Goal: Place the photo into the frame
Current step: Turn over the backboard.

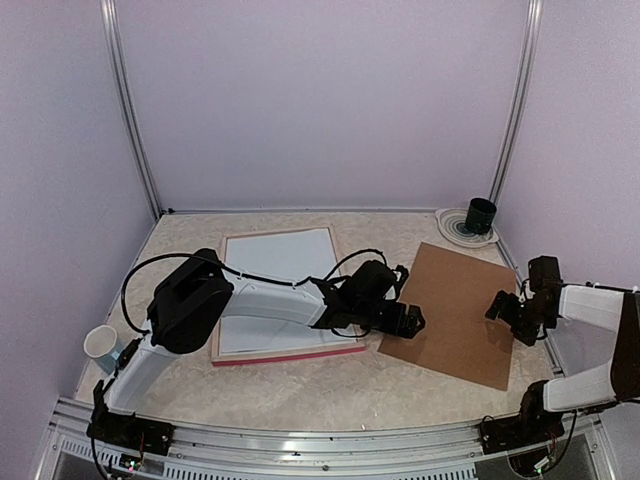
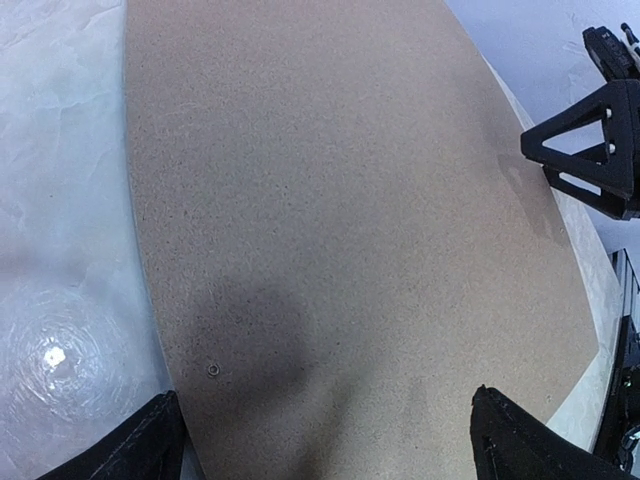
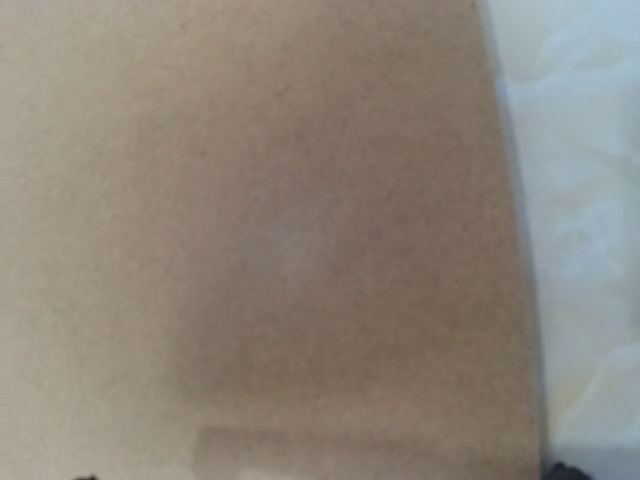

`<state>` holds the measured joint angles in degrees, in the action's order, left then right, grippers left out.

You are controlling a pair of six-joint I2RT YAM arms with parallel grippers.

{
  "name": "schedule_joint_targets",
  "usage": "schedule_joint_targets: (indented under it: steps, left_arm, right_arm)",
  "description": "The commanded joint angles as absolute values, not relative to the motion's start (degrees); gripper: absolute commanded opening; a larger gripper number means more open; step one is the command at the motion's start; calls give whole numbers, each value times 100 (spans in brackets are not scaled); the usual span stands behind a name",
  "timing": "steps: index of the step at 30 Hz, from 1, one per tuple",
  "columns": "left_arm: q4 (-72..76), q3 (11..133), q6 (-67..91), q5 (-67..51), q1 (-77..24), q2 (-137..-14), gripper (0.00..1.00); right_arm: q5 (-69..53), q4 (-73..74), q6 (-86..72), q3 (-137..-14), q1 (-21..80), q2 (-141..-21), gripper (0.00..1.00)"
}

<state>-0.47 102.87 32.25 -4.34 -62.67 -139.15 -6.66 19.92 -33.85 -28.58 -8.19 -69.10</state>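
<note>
Scene: seen from above, a pale marbled table (image 1: 300, 400) with two robot arms reaching in from its near edge.
Frame: the frame (image 1: 290, 354) lies flat, left of centre, with its pink-red edge towards the arms. A white sheet (image 1: 280, 290) fills its opening.
Photo: no print with trees or water shows in any view. It cannot be told whether the white sheet is the photo's blank back.
Board: a brown board (image 1: 455, 300) lies flat and askew just beside the frame's right side, not in it.
Left gripper: the left gripper (image 1: 408, 320) hovers over the board's left edge, fingers spread wide, holding nothing.
Right gripper: the right gripper (image 1: 505, 308) is at the board's right edge, likewise spread and empty.
Other things: a green cup (image 1: 481, 215) stands on a plate (image 1: 455, 232) in the far right corner. A paper cup (image 1: 101, 345) stands near the left edge.
Progress: probably early to middle. The frame lies opened up, the photo's placing is unconfirmed, and the board is not yet back on.
</note>
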Motion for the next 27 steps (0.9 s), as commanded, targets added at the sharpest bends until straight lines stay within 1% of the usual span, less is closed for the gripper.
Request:
schedule_joint_targets:
  steps: [1,8,19,27]
  left_arm:
    - [-147,10257,3381,-844,-6311,-14247,98]
    - [-195,10265,3425,-829,-6347,-14229,98]
    - [-331,10397,3454,-777,-6372,-14265,98]
    - [-343,10371,3489,-776,-6368,-14214,98]
  right_arm:
    - [-1512,1891,-3318,-2880,-846,-6750,96]
    - [-2064,2003,-3238,-3097,-870,-6343,96]
    - [-3106,2622,-3175,-3889,-867,-5685,96]
    - [-4140,2406,-3436,-4129,-866,-5446,96]
